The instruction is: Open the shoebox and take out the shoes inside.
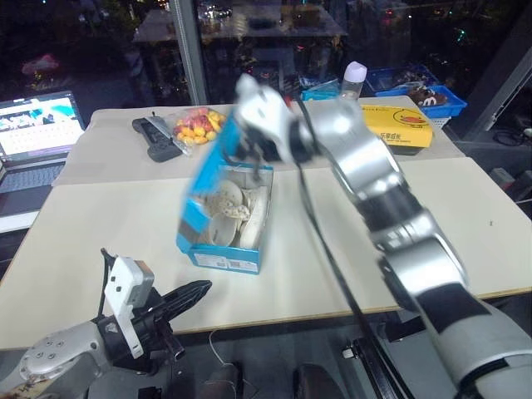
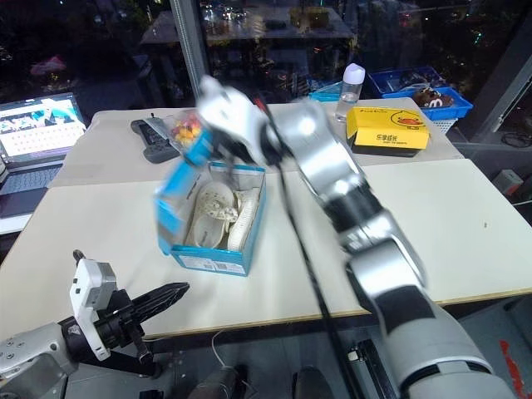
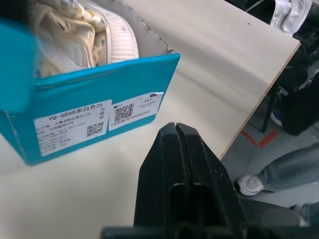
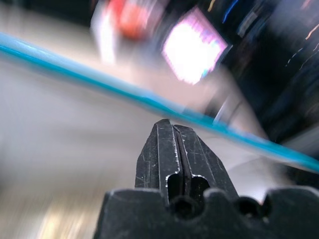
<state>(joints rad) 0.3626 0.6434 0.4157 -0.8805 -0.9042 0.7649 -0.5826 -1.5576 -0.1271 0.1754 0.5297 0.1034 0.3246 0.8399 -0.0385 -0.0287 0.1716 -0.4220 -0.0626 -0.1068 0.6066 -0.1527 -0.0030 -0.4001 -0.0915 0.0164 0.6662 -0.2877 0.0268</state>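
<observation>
The blue shoebox (image 1: 224, 256) stands open in the middle of the table, its lid (image 1: 202, 189) tilted up along the left side and blurred. Two cream-white shoes (image 1: 231, 209) lie inside, also seen in the left wrist view (image 3: 75, 35). My right gripper (image 1: 239, 146) hovers over the far end of the box by the raised lid, fingers shut, nothing between them; its tip (image 4: 172, 125) is close to the lid's blue edge (image 4: 124, 92). My left gripper (image 1: 198, 290) is shut and empty, low in front of the table's near edge, pointing at the box's labelled end (image 3: 99, 122).
A yellow box (image 1: 401, 125), a bottle (image 1: 355, 80) and blue baskets (image 1: 420, 90) stand at the back right. A snack bag (image 1: 198, 126) and a black remote (image 1: 155, 138) lie behind the shoebox. An open laptop (image 1: 37, 125) is at the far left.
</observation>
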